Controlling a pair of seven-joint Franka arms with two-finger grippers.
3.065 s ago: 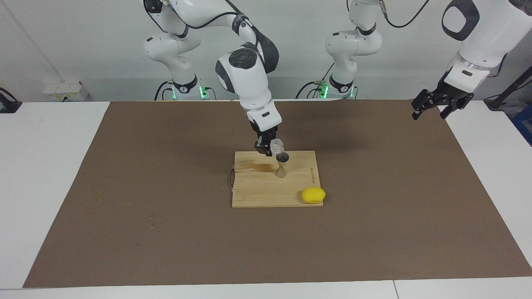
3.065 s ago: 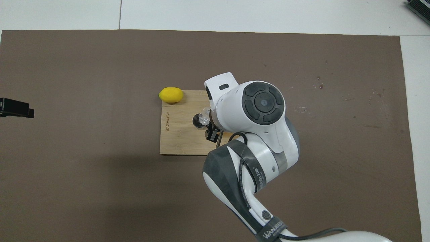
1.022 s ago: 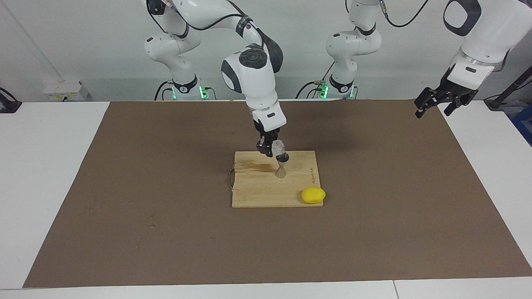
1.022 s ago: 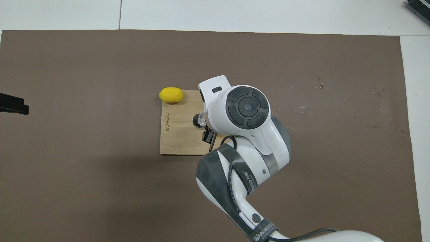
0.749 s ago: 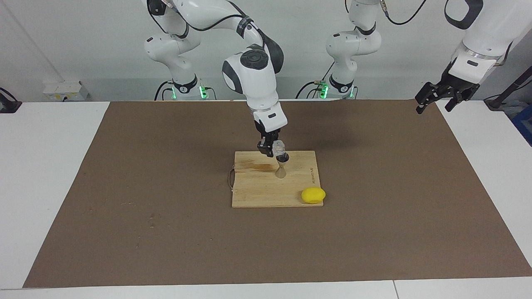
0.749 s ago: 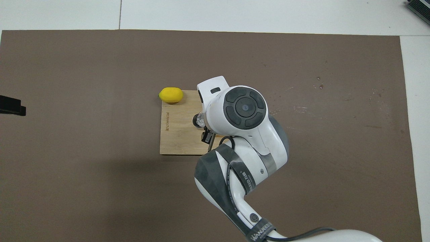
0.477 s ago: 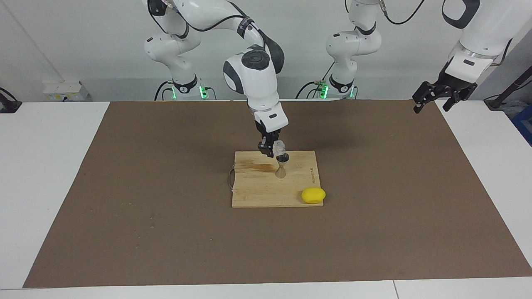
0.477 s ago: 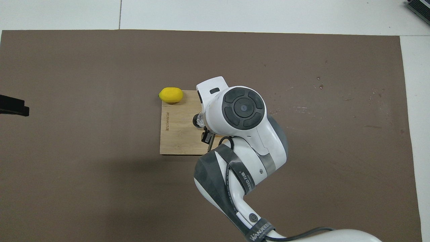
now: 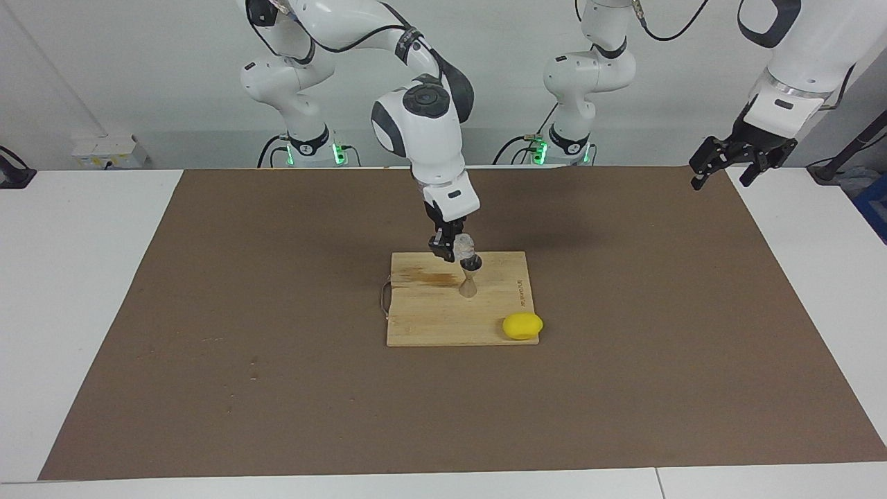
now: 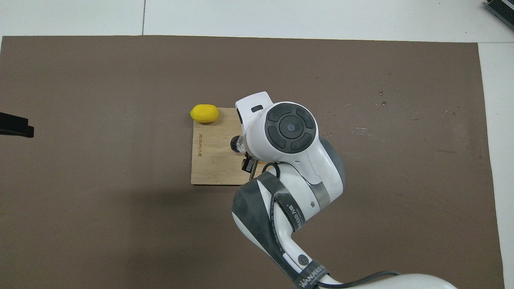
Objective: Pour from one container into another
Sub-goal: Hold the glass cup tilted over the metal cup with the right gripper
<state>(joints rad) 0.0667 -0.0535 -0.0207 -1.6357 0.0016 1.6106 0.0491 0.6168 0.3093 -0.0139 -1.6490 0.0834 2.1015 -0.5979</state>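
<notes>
- Near the centre of the facing view, the right gripper (image 9: 452,251) is reaching down over the wooden cutting board (image 9: 429,312), its fingers clenching the small clear glass cup (image 9: 463,244).
- The glass cup is hanging tilted just above the silver jigger (image 9: 470,276), its mouth leaning toward the jigger's open top; whether the two rims are touching cannot be told.
- The jigger is standing upright on the board, its long axis running straight up and down, directly below and slightly to the lower right of the fingers in the frame.
- In the overhead view, the right arm's wrist is covering most of the cup, with only a glint of the glass cup (image 10: 240,141) showing beside the dark round mouth of the jigger (image 10: 234,144) at mid frame.
- The pour appears to be under way, and it turns on keeping the cup's lip over that narrow opening.
- A yellow lemon (image 9: 522,326) is lying at the board's lower right corner in the facing view, well clear of the pour.
- The left gripper (image 9: 717,165) is waiting in the air at the upper right of the facing view, fingers spread and holding nothing, far from the board.
</notes>
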